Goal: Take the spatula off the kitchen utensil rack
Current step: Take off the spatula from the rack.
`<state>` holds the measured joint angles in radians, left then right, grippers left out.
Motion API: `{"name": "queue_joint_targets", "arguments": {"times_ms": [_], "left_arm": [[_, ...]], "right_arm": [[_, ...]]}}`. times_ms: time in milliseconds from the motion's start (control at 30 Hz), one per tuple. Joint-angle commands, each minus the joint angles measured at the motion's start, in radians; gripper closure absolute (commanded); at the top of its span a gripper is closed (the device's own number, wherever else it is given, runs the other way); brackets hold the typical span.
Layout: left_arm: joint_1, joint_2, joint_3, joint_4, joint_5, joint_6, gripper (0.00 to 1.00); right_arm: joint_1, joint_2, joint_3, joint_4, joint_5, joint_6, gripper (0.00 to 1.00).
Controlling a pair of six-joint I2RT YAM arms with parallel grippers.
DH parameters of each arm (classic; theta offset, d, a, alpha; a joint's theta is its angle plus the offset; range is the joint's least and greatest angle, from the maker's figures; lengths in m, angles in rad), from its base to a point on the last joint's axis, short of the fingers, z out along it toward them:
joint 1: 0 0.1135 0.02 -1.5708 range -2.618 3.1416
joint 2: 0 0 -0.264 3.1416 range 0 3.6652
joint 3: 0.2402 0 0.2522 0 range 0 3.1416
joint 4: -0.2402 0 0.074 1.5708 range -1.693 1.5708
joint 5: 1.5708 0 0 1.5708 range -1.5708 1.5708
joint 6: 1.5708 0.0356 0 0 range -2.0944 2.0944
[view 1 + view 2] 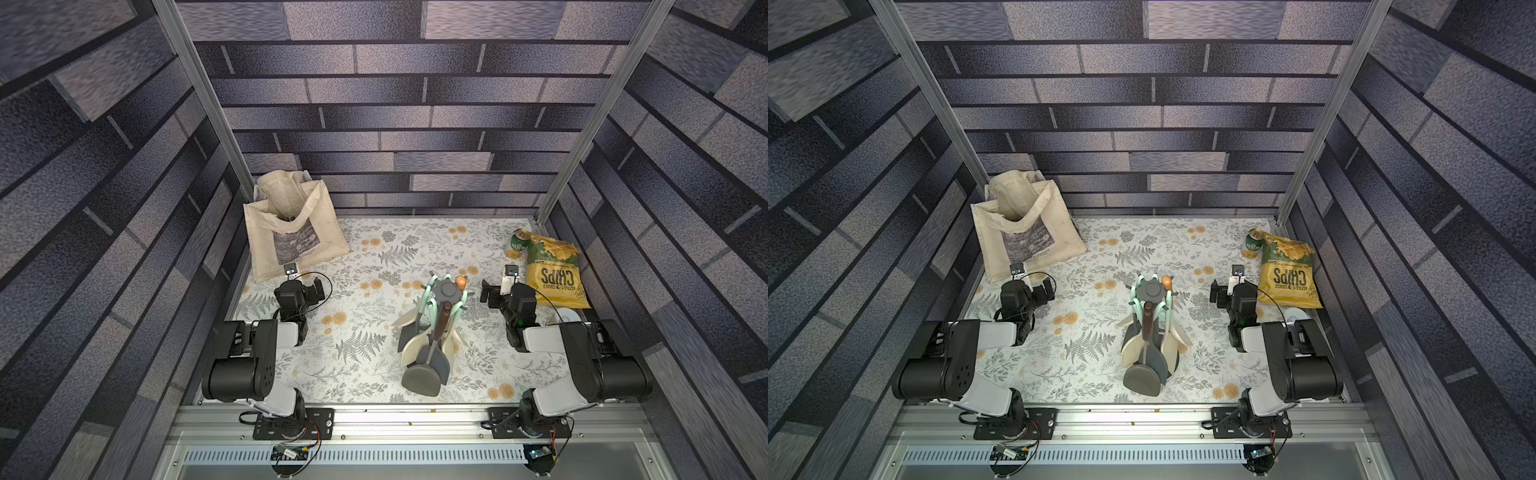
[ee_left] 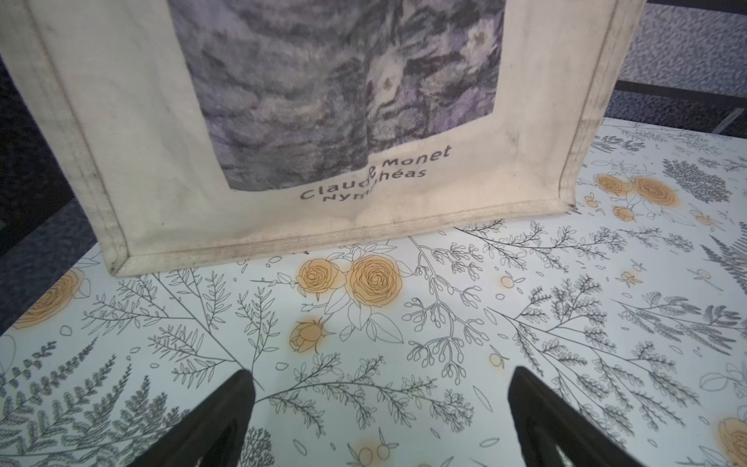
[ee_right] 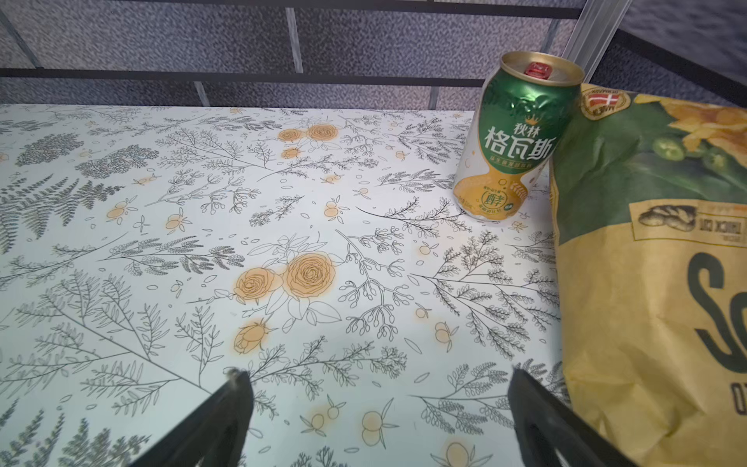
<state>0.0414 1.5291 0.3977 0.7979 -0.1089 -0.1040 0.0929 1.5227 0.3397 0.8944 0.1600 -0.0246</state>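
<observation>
Dark grey wide-bladed spatula [image 1: 421,379] hangs on the near side of the dark grey star-topped kitchen utensil rack [image 1: 446,291], mid floral-print tabletop [image 1: 357,374]. Blade sits low by the base, brown wooden handle [image 1: 444,321] runs up to the hook ring. Looks light and stiff, blade probably slick, so I'd grab the handle mid-length and lift to clear the hook. Cream-bladed, mint-handled utensils [image 1: 410,353] crowd both sides and will likely swing. Rack may tip. Left gripper [image 2: 379,378] and right gripper [image 3: 376,376] flank the rack, right one nearer, jaws spread wide, holding nothing. Far end: cream canvas tote bag [image 1: 291,237], yellow-green chips bag [image 1: 555,278], green drink can [image 3: 521,137].
</observation>
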Motion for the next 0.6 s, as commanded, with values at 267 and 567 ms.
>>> {"name": "queue_joint_targets", "arguments": {"times_ms": [267, 567], "left_arm": [[0.013, 0.014, 0.028, 0.012, -0.007, 0.030, 0.00], [0.012, 0.014, 0.028, 0.011, -0.007, 0.030, 0.00]], "right_arm": [[-0.008, 0.009, 0.016, 0.029, -0.006, -0.007, 0.00], [-0.008, 0.010, 0.014, 0.030, -0.004, -0.009, 0.00]]}}
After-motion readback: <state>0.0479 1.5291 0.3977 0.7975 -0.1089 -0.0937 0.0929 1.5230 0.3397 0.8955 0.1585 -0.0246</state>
